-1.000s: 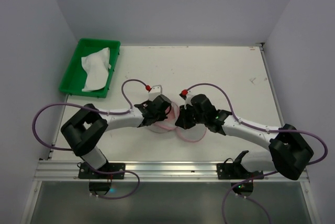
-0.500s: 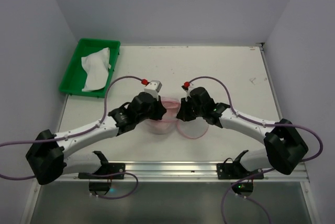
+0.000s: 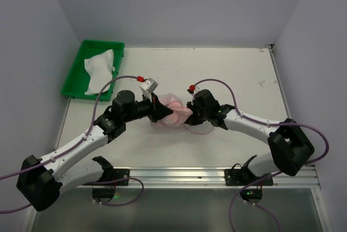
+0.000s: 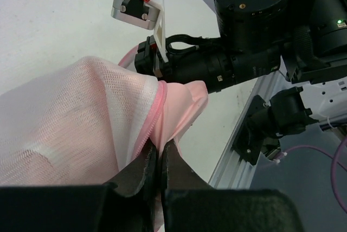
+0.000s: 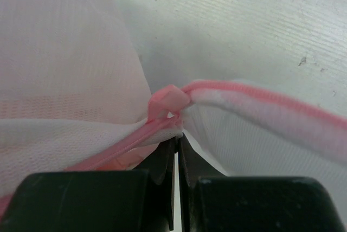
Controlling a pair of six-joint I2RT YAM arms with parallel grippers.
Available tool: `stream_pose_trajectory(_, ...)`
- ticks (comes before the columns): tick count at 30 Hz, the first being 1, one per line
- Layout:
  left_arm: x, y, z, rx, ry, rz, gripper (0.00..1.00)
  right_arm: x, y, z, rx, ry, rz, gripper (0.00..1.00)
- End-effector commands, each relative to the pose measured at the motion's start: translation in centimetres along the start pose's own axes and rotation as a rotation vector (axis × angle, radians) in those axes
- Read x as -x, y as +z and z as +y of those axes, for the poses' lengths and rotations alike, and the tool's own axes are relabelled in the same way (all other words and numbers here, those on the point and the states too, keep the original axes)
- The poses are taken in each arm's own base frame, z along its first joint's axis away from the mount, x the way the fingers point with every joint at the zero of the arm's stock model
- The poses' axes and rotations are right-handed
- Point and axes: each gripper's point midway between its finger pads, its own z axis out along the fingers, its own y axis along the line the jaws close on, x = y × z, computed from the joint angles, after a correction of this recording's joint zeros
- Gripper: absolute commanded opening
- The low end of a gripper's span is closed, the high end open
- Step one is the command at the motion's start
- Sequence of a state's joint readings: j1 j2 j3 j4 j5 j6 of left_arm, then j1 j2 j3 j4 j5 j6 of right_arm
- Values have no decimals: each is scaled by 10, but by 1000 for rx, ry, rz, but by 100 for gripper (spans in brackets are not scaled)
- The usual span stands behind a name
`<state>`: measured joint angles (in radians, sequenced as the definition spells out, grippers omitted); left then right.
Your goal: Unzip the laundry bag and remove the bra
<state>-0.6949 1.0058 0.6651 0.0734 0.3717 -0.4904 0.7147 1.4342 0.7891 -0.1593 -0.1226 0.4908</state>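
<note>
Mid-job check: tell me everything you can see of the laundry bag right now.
The laundry bag is soft translucent white mesh with pink zip trim, crumpled out of shape in the middle of the table. The left tool and right tool are both shut on it at the pink trim, from opposite sides; the right one pinches right beside the zip slider. Some pale pink fabric shows beside the trim. How far the zip is open I cannot tell.

Left gripper (image 4: 160, 159) is pinching the pink zip trim (image 4: 154, 114) of the laundry bag (image 4: 70, 118), fingers pressed together. Mesh is bulging up-left of the fingertips. Right arm (image 4: 255, 20) is sitting just beyond, its tip touching the bag's far edge, over the table (image 4: 54, 20).
</note>
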Motion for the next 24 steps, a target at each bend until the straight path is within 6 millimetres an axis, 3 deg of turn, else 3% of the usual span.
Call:
stream_pose_trajectory(1, 30, -14, -42, -259, 59, -56, 0, 1, -3, -15, -65, -27, -9, 0)
stream_pose_trajectory(3, 32, -15, -41, -253, 48, -63, 0, 4, -6, -14, -63, -40, -21, 0)
stream_pose_trajectory(8, 59, -22, -84, -490, 13, -140, 0, 2, -3, -10, -42, -41, 8, 0)
stream_pose_trajectory(11, 66, -12, -94, -540, -36, -144, 0, 9, -8, 6, 15, -35, 14, 0)
stream_pose_trajectory(15, 53, 14, -106, -527, -41, -93, 0, 25, -14, 24, 74, -43, 0, 0)
stream_pose_trajectory(17, 60, 14, -115, -560, -54, -111, 0, 30, -12, 28, 81, -47, 5, 0)
stream_pose_trajectory(20, 80, 11, -123, -572, -61, -167, 0, 24, -2, 23, 64, -37, 44, 0)
stream_pose_trajectory(24, 127, -14, -143, -586, -15, -306, 0, 3, 10, 12, 36, -19, 113, 0)
